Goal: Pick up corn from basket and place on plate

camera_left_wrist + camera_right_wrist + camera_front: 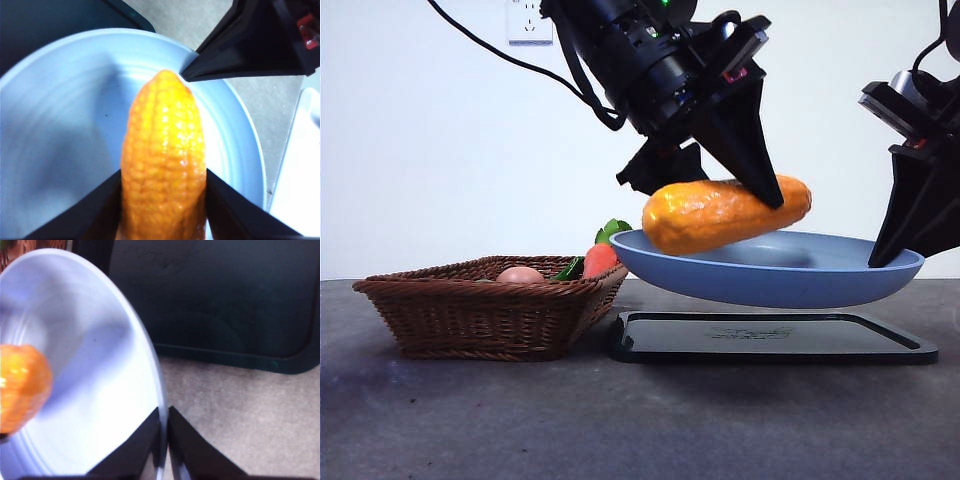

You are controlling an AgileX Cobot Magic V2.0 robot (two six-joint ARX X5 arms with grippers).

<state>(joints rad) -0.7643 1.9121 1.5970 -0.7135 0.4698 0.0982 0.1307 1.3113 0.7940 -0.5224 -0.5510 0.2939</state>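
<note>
A: Corn [720,213] is where, exactly?

B: Up in the air, clamped between the 2 jaws of the left gripper [760,190], lying nearly level with its far end tipped slightly up. It hangs over the plate [770,280], and I cannot tell if its low end touches the rim. In the left wrist view the cob [164,170] fills the gap between the jaws, one pressed to each flank.

A: And the plate itself?

B: Lifted off the table. The right gripper [885,255] pinches its rim at 3 o'clock in the front view; the right wrist view shows the 2 jaws nearly together with only the thin blue edge [161,440] between them.

A: Any writing or labels?

B: None I can read. The black tray [770,340] below the plate has a faint mark at its centre, too dim to make out. A white wall socket [528,22] sits at 11 o'clock, unmarked.

A: What do the containers hold?

B: The basket [480,320], on the table at 9 o'clock of the plate, holds a round peach-coloured item [520,274] and a carrot [600,258] with green leaves poking over its right wall. The plate's bowl is bare blue plastic under the cob. The tray carries nothing on its surface.
</note>
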